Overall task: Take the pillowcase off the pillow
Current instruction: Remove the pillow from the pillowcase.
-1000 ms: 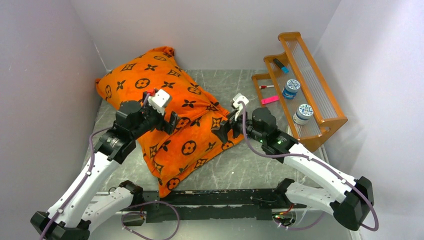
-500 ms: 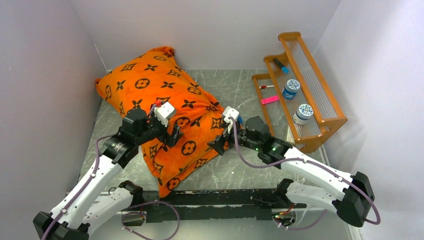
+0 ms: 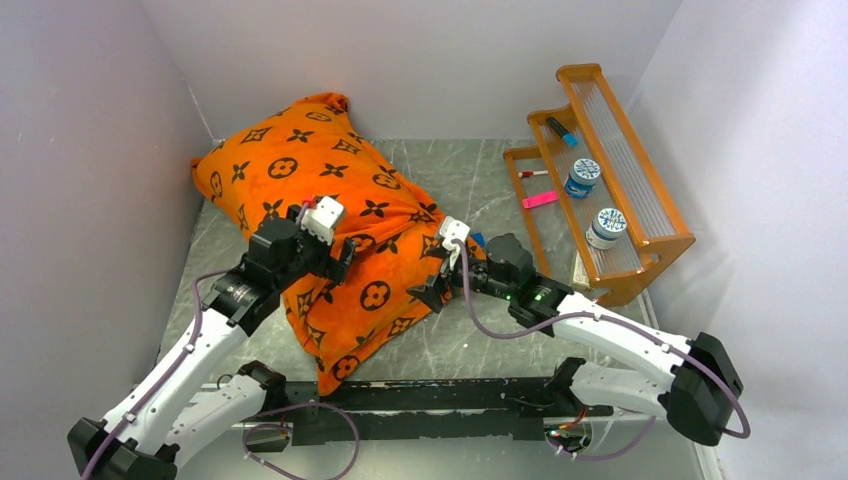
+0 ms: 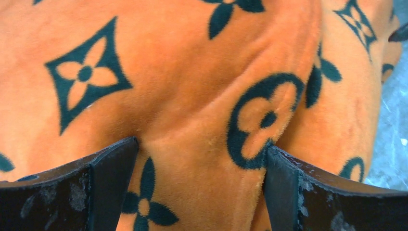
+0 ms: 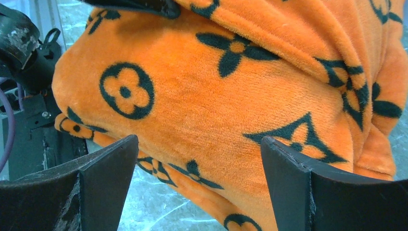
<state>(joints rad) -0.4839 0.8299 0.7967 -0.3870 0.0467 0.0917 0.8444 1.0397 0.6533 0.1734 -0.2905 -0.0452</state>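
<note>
The orange pillowcase (image 3: 330,200) with dark monogram motifs lies across the left and middle of the table. It covers the pillow fully, so no white shows. My left gripper (image 3: 341,262) is open and held above the pillowcase. In the left wrist view a ridge of the pillowcase (image 4: 202,110) shows between the fingers of the left gripper (image 4: 199,161). My right gripper (image 3: 424,291) is open at the pillowcase's near right side, well above the table. In the right wrist view the right gripper (image 5: 199,163) faces the pillowcase (image 5: 231,91) and its lower edge, not closed on it.
An orange stepped rack (image 3: 640,235) stands at the right with two blue-lidded jars (image 3: 582,177), a marker (image 3: 561,131) and a pink item (image 3: 538,200). White walls close in the left, back and right. A black rail (image 3: 450,395) runs along the near edge.
My right gripper has moved left and toward the near edge, down along the pillowcase's right side. My left gripper has shifted down and nearer, held above the pillowcase.
</note>
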